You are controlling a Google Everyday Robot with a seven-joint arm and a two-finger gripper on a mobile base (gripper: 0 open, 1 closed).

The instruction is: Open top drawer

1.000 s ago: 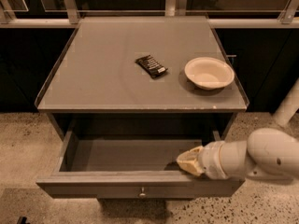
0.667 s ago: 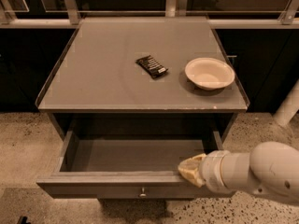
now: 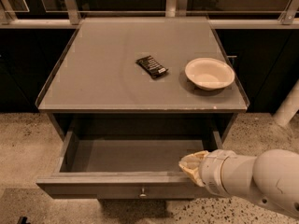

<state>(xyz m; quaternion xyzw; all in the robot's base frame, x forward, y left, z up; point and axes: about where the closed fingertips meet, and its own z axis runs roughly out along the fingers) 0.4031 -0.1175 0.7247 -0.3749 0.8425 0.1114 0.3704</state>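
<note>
Camera view shows pincer [image 3: 190,166] reaching from right over open top drawer [image 3: 107,186].

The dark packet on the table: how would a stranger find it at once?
Start at the grey table above the open top drawer, where the pincer is at the front right edge. On the tabletop, the dark packet lies left of the pale bowl: flat, black and rectangular, not round.
</note>
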